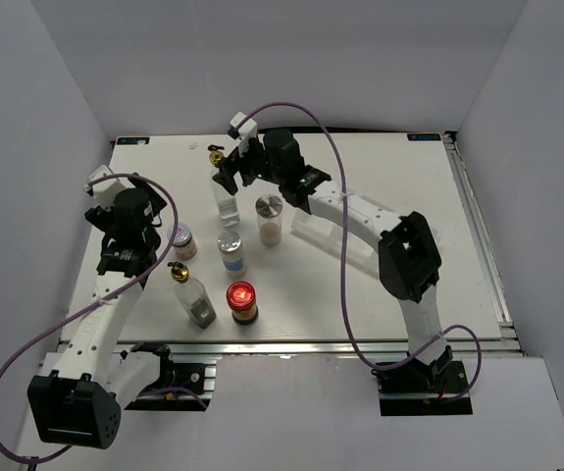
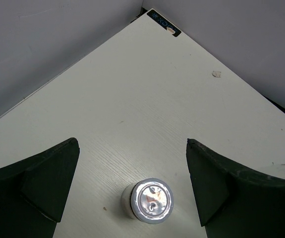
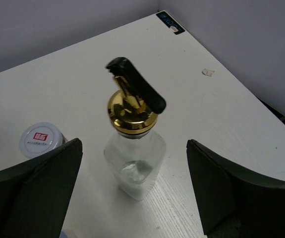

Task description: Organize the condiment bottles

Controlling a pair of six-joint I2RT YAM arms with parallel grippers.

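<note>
Six condiment bottles stand in a loose cluster left of the table's middle. My right gripper (image 1: 229, 177) is open just short of the far tall gold-pourer bottle (image 1: 226, 194). In the right wrist view that bottle (image 3: 135, 166) stands upright beyond the spread fingers (image 3: 48, 173), untouched. My left gripper (image 1: 154, 233) is open over the small pinkish-lidded jar (image 1: 182, 240). In the left wrist view the jar (image 2: 153, 200) sits low between the fingers (image 2: 50, 181). The jar also shows in the right wrist view (image 3: 40, 140). The other bottles are two silver-lidded jars (image 1: 270, 218) (image 1: 230, 250), a second gold-pourer bottle (image 1: 194, 295) and a red-lidded jar (image 1: 241, 301).
A pale tray-like object (image 1: 313, 233) lies under my right arm, just right of the cluster. Grey walls enclose the table (image 1: 409, 186) on the left, back and right. A small crumb (image 1: 191, 147) lies near the far left edge.
</note>
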